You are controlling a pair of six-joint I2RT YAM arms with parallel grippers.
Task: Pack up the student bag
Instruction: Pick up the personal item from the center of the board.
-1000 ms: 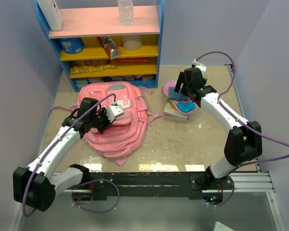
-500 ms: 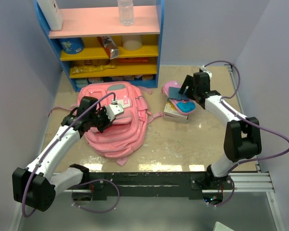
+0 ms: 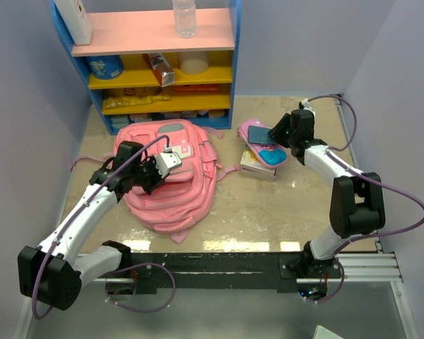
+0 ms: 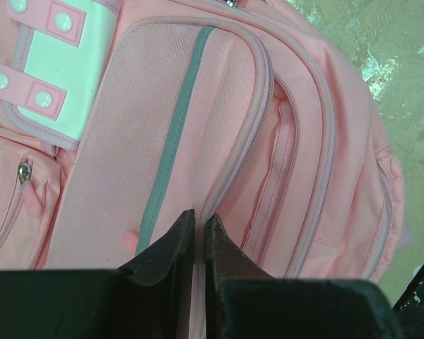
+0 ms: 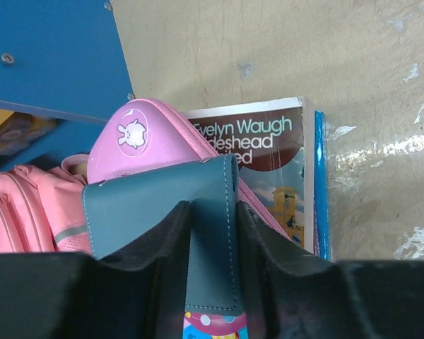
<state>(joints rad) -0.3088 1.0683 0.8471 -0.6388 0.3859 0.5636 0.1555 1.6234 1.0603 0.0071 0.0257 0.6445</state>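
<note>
Indoors, beige table (image 3: pixel 268 212), left pincer (image 4: pixel 199 220) seemingly pinching student bag (image 4: pixel 198 106), right pincer (image 5: pixel 213 207) clamping wallet (image 5: pixel 155 205).

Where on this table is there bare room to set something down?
The widest bare tabletop lies between the pink backpack, the paperback stack and the front rail. A smaller one is the back strip just right of the blue shelf unit. Crowded: the gap between backpack and shelf, and over the books, where the right end effector holds a teal wallet.

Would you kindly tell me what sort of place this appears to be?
Probably a staged school-packing corner in a robot lab: a stocked shelf, a pink student bag and books on a walled table.
</note>
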